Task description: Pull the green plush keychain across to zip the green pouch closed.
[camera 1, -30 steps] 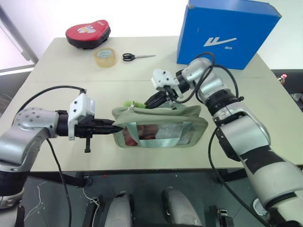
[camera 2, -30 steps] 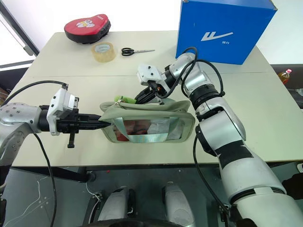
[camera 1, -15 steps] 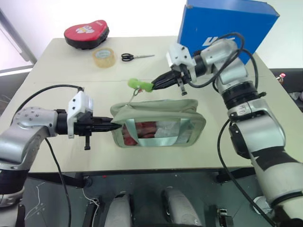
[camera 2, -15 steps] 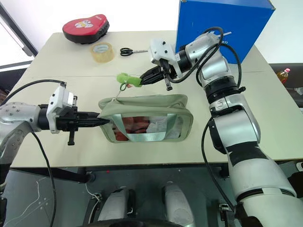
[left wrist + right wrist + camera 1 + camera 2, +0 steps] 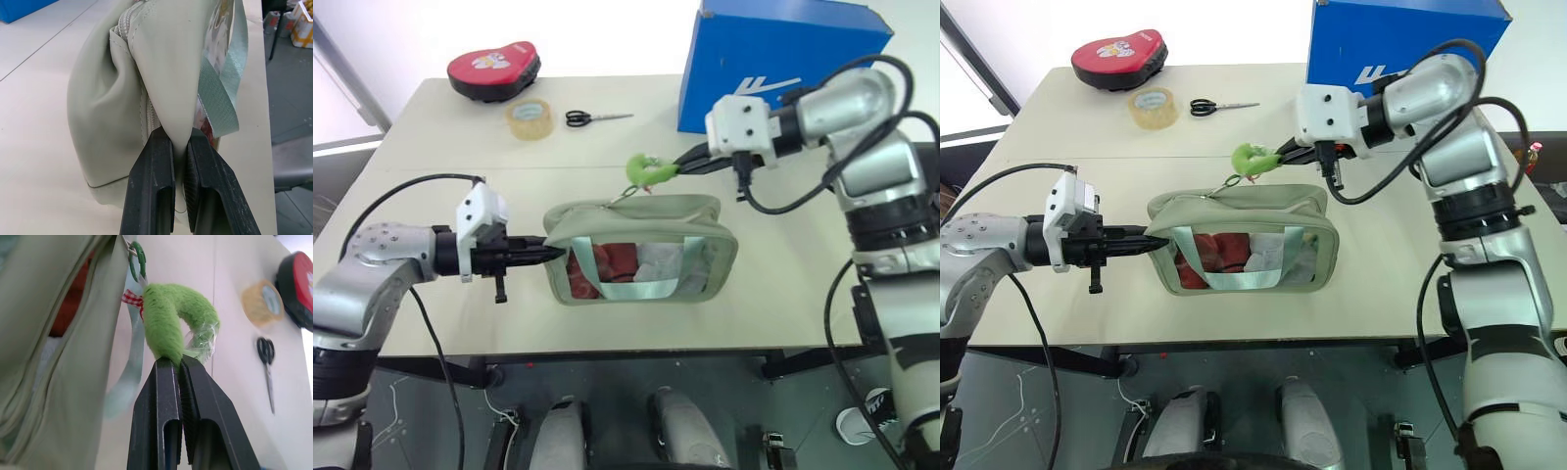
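Black fingers of the left gripper (image 5: 544, 252) pinch the left end of the green pouch (image 5: 641, 250), near the table's (image 5: 440, 137) near edge. Right of it, lifted above the pouch, the green plush keychain (image 5: 647, 169) sits clamped in the right gripper (image 5: 680, 168).

The pouch (image 5: 641, 250) is a pale sage-green boxy bag standing upright near the table's front edge, its clear window showing red and white contents behind a mint ribbon handle. The keychain (image 5: 646, 169), a curved lime-green fuzzy charm, hangs lifted above the pouch's top, joined to it by a short loop.
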You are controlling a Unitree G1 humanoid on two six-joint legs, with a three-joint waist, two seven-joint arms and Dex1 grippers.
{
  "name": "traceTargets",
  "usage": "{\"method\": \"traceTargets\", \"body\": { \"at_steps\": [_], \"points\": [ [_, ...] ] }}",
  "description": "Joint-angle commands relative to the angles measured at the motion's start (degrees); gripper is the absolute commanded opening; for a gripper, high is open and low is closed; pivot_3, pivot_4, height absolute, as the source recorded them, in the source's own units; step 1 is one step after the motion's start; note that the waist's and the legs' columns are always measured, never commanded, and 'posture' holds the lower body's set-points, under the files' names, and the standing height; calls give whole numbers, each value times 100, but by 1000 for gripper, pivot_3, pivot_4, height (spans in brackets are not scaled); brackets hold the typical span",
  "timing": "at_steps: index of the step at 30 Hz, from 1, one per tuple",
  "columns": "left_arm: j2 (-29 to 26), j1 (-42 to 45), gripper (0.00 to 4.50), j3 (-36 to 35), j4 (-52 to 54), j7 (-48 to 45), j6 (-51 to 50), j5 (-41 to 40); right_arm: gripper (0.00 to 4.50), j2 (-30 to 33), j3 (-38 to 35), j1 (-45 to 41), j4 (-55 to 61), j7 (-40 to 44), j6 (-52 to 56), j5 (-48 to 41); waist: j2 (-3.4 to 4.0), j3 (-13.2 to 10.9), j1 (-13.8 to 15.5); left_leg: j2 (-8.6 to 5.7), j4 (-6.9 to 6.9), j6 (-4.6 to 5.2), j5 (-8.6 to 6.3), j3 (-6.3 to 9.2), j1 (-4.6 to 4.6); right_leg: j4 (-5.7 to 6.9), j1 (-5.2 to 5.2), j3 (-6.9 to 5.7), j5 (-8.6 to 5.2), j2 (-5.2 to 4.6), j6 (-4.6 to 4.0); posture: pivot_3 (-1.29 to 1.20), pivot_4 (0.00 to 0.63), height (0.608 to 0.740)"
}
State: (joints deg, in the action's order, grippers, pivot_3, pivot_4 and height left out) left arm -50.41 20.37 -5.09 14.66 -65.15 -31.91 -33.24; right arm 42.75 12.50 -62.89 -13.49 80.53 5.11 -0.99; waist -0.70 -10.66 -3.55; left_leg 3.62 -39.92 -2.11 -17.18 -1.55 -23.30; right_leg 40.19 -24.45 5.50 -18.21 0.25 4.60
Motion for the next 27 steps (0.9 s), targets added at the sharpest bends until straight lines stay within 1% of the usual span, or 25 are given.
{"method": "traceTargets", "body": {
  "at_steps": [1,6,13,19,24,27],
  "points": [
    [22,-123,0,97,-7,77,-103,61,81,352,-427,166,545,-356,332,-11,0,0,5,0,0,0,0,0,0,0,0,1,0,0,0,0,150,737],
    [88,-132,0,63,22,182,-148,42,81,783,-763,839,1188,-672,765,-120,0,0,110,-2,-1,0,0,-2,0,-1,0,3,0,1,0,0,150,737],
    [98,-196,0,13,39,246,-146,15,81,1300,-1359,1705,1961,-946,1351,-481,0,0,114,-2,-2,1,0,-4,0,-2,1,5,0,5,0,0,150,737],
    [86,-177,0,11,22,293,-156,1,81,1734,-1729,2256,2074,-1136,1553,-592,0,0,121,-3,-2,1,-1,-7,1,-3,3,6,-1,7,0,0,150,737],
    [58,-216,0,2,-4,302,-109,16,81,1915,-1884,2531,2127,-1213,1646,-747,0,0,110,-2,-2,1,-1,-9,3,-5,4,8,-1,9,0,0,150,737],
    [49,-248,0,-14,-3,313,-85,22,81,2104,-2002,2834,2131,-1194,1633,-762,0,0,120,-2,-2,2,-1,-10,3,-5,4,8,-1,9,0,0,150,737]
  ]
}}
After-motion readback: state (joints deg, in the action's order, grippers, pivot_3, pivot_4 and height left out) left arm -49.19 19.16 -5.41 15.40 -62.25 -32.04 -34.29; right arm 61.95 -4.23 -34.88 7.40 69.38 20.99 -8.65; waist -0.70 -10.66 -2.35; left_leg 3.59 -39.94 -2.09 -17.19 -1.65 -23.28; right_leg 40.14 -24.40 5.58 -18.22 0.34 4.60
